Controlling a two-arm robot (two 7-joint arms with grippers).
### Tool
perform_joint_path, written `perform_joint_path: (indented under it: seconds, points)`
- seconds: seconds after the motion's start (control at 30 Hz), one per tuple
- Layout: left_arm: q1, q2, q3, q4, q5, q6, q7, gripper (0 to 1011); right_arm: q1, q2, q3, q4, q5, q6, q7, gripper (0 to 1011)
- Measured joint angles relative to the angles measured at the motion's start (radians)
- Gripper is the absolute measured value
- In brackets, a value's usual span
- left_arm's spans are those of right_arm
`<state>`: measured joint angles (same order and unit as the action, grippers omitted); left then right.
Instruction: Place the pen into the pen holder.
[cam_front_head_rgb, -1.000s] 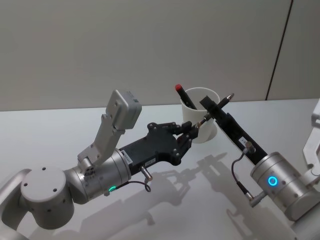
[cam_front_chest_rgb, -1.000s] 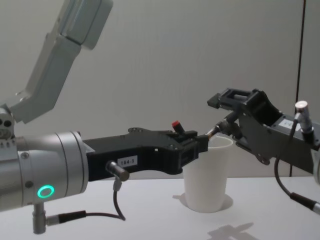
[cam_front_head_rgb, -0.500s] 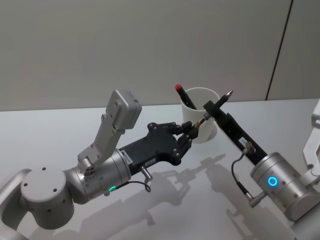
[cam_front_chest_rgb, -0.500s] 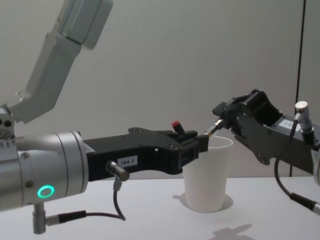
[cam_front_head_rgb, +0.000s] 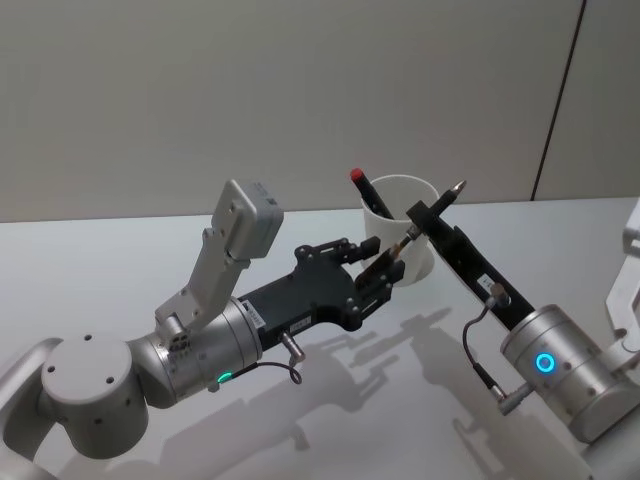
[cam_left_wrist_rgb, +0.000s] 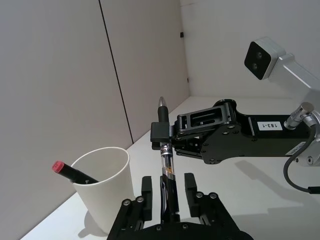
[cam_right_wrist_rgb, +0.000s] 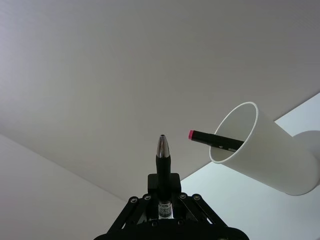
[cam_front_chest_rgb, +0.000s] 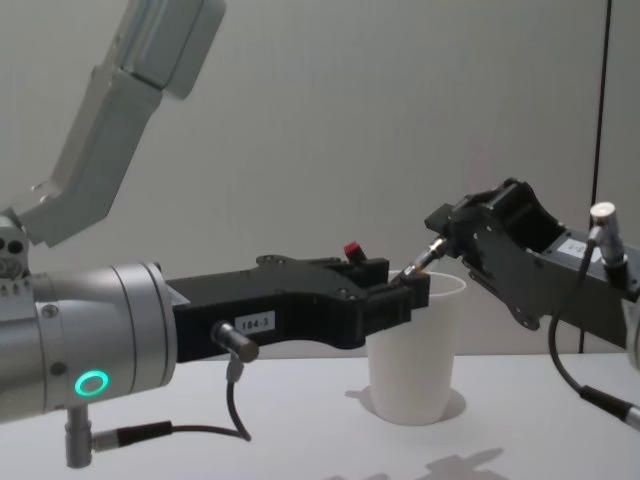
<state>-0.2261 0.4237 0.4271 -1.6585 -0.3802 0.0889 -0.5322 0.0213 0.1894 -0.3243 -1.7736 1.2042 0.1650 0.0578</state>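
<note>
Handover done: left gripper (cam_front_head_rgb: 385, 268) has opened wide off pen (cam_left_wrist_rgb: 167, 167); right gripper (cam_front_head_rgb: 422, 222) clamps it beside cup (cam_front_head_rgb: 402, 241).

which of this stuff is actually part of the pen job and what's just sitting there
Part of the job:
- pen, clamped in the right gripper
- left gripper, open on either side of the pen's lower end
- pen holder, the white paper cup

Just there:
- red-capped marker, leaning inside the cup
- table
</note>
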Motion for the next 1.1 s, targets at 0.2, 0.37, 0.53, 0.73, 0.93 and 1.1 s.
perform_joint_path:
  seconds: [0.2, 0.37, 0.53, 0.73, 0.93, 1.1]
  points:
    - [0.000, 0.000, 0.000, 0.000, 0.000, 0.000, 0.000, 561, 0.000, 0.000, 0.000, 0.000, 0.000, 0.000, 0.000, 123]
    - [0.000, 0.000, 0.000, 0.000, 0.000, 0.000, 0.000, 704, 0.000, 0.000, 0.000, 0.000, 0.000, 0.000, 0.000, 123]
    - [0.000, 0.000, 0.000, 0.000, 0.000, 0.000, 0.000, 849, 0.000, 0.001, 0.000, 0.000, 0.000, 0.000, 0.000, 123]
    - [0.000, 0.000, 0.000, 0.000, 0.000, 0.000, 0.000, 1001, 0.002, 0.013, 0.009, 0.001, -0.003, -0.012, 0.009, 123]
    - [0.000, 0.000, 0.000, 0.000, 0.000, 0.000, 0.000, 1001, 0.016, 0.034, 0.029, 0.010, -0.014, -0.028, 0.025, 123]
    - [0.000, 0.000, 0.000, 0.000, 0.000, 0.000, 0.000, 1001, 0.042, 0.051, 0.047, 0.031, -0.035, -0.037, 0.046, 123]
